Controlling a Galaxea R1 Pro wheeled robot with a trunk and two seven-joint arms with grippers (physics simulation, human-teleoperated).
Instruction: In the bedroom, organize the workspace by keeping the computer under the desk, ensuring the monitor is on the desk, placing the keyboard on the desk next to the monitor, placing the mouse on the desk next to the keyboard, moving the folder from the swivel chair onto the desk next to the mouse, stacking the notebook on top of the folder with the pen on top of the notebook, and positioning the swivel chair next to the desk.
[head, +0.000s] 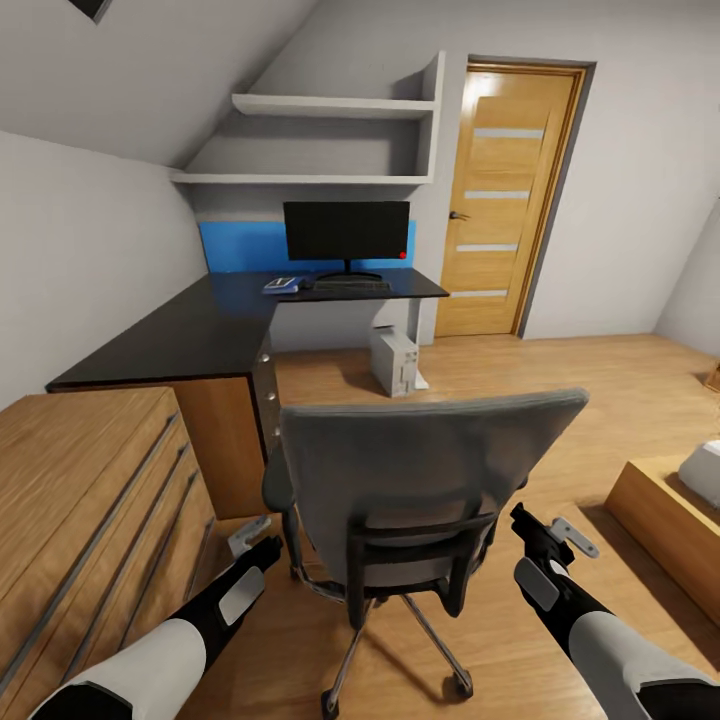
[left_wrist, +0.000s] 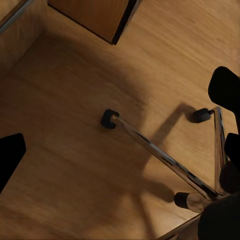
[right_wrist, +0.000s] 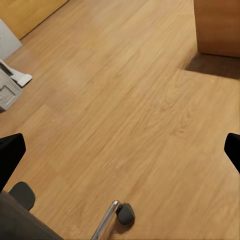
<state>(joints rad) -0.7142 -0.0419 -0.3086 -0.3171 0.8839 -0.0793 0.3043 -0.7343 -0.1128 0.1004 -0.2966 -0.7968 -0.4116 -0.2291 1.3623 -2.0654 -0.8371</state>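
One swivel chair (head: 420, 480) stands in the middle of the wooden floor (head: 560, 380) with its tall grey back toward the camera, so the seat faces 12 o'clock toward the tabletop (head: 200, 335); its chrome legs and castors also show in the left wrist view (left_wrist: 165, 160) and right wrist view (right_wrist: 117, 215). The black L-shaped tabletop runs with one long arm from 9 toward 11 o'clock and the other across the far wall. On that far arm stands one monitor (head: 346, 231), its wide screen facing the chair. One keyboard (head: 352, 285) lies just in front of the monitor's stand, long axis parallel to the screen. At the keyboard's 9 o'clock lies one blue folder (head: 283, 285); what rests on it is too small to tell. One white computer (head: 394, 361) stands on the floor beneath the far tabletop. One wooden dresser (head: 90, 500) sits at 8 o'clock. The left hand (head: 256, 540) hangs beside the chair at 7 o'clock, fingers spread and holding nothing; the right hand (head: 545, 535), at 5 o'clock, is likewise spread and unladen.
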